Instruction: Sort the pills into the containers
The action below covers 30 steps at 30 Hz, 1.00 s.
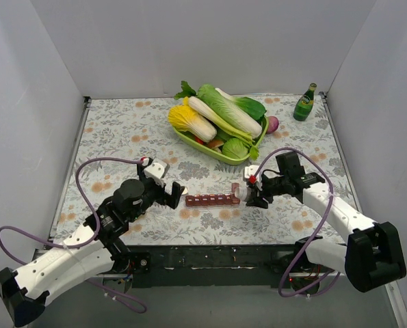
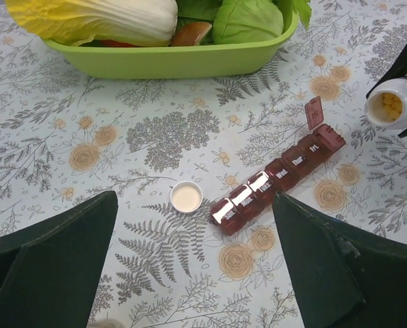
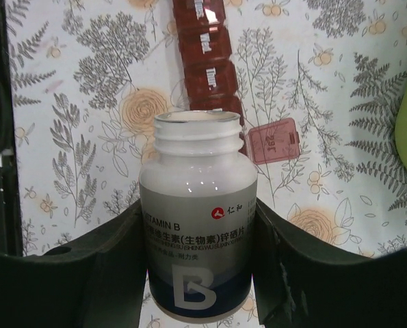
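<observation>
The containers are one dark red pill organiser [image 1: 210, 199] [image 2: 278, 176] [image 3: 206, 61], a row of day-labelled compartments lying on the flowered cloth. Its end lid [image 2: 314, 113] [image 3: 271, 140] stands open; the others look shut. My right gripper [image 1: 247, 195] [image 3: 198, 260] is shut on an uncapped white vitamin bottle [image 3: 198, 219] [image 2: 395, 102], tipped with its mouth toward the organiser's open end. Yellow pills [image 2: 392, 104] show inside the mouth. My left gripper [image 1: 176, 194] [image 2: 195, 225] is open at the organiser's other end, holding nothing. The white bottle cap [image 2: 186, 197] lies beside that end.
A green tray [image 1: 210, 147] [image 2: 169, 58] of cabbages and other vegetables stands just behind the organiser. A small green glass bottle [image 1: 304, 102] stands at the back right corner. White walls close in the table on three sides.
</observation>
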Available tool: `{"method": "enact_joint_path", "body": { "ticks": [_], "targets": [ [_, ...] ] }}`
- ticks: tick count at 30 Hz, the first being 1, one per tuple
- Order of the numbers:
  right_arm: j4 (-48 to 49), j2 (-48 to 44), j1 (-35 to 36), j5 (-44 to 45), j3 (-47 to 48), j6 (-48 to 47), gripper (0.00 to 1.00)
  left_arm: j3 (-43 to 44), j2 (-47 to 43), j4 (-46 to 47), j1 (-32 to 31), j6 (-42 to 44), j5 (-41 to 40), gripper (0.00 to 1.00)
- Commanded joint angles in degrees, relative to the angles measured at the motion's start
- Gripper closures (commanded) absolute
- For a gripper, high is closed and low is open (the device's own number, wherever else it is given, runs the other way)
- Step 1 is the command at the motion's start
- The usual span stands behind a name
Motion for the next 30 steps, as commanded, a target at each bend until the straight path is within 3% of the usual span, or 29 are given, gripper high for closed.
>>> {"method": "enact_joint_path", "body": {
  "ticks": [1, 11, 30],
  "targets": [
    [-0.4, 2.4, 1.1, 6.1, 0.0, -5.2, 0.99, -2.9, -5.1, 3.0, 0.3, 1.5, -1.8, 0.02],
    [-1.6, 6.5, 5.0, 17.2, 1.7, -5.4, 0.98, -3.5, -5.1, 3.6, 0.3, 1.8, -1.7, 0.02],
    [-4.6, 10.4, 9.1, 24.0, 5.8, -1.4, 0.98, -3.8, -6.3, 3.8, 0.3, 2.0, -1.1, 0.02]
  ]
}}
